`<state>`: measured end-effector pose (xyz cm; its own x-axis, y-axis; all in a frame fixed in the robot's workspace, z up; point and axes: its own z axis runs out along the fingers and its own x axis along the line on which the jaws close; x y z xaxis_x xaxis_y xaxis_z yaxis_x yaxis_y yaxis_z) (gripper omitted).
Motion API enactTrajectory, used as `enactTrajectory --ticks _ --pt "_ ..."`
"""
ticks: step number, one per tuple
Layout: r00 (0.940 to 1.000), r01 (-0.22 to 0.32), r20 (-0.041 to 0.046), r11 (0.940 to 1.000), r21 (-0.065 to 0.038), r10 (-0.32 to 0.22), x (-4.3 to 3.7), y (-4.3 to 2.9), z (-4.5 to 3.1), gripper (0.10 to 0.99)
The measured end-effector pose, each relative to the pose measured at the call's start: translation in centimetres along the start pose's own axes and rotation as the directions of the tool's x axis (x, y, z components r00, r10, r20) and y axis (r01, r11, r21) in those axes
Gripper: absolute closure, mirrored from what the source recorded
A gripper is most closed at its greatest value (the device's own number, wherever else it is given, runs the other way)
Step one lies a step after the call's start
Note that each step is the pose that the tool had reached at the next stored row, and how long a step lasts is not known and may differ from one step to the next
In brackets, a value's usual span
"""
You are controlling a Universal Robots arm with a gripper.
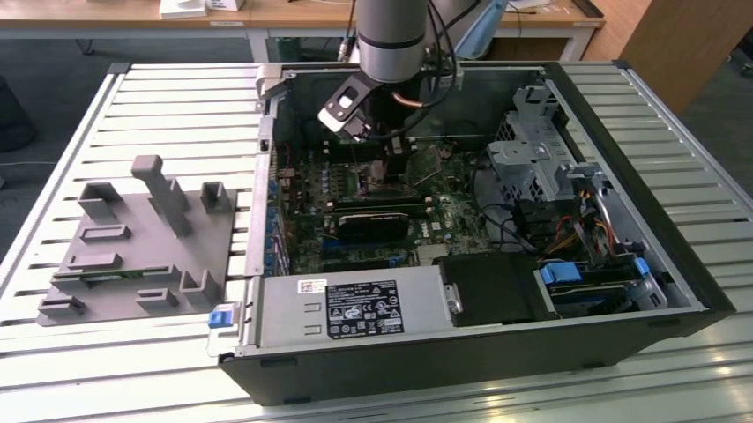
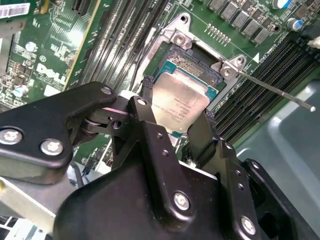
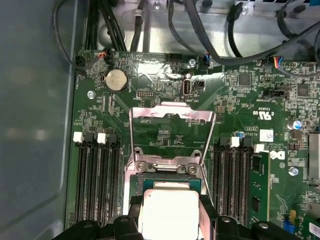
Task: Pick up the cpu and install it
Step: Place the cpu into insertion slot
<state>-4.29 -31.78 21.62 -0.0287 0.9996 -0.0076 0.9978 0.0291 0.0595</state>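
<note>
A single robot arm point(image 1: 391, 35) comes straight down from the top of the exterior view into an open computer case point(image 1: 471, 361) that lies on its side on a pale slatted table point(image 1: 176, 106). The wrist points downward and the black gripper point(image 1: 383, 172) is low over the green motherboard point(image 1: 447, 211), toward the far side of the case.

In both wrist views the two black fingers point(image 2: 145, 112) are open most of the way, one pressing on each of two opposite edges of the cpu point(image 2: 181, 100). The silvery square chip is clamped flat between them. It sits directly over the open socket point(image 2: 200, 62) and appears slightly raised from it. The socket's metal load plate point(image 3: 172, 132) stands swung up and open, and a thin lever rod point(image 2: 275, 90) juts out to one side. Black memory slots point(image 3: 97, 175) run along both sides of the socket, and a round coin battery point(image 3: 116, 80) sits beyond the plate.

A grey plastic tray point(image 1: 136, 247) with upright posts lies on the table at the exterior view's left, just beside the case.

Faint print covers the cpu's top. White lettering and small white stickers mark the motherboard. A white printed label point(image 1: 359, 308) is on the metal box at the near edge of the case
</note>
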Motion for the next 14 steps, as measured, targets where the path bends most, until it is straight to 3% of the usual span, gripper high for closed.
enactTrajectory --ticks 8,14 --pt "1.0 0.0 -0.0007 1.0 0.0 0.0 0.28 -0.14 0.99 0.553" --pt "1.0 -0.005 -0.0005 1.0 0.0 0.005 0.3 -0.28 1.28 0.553"
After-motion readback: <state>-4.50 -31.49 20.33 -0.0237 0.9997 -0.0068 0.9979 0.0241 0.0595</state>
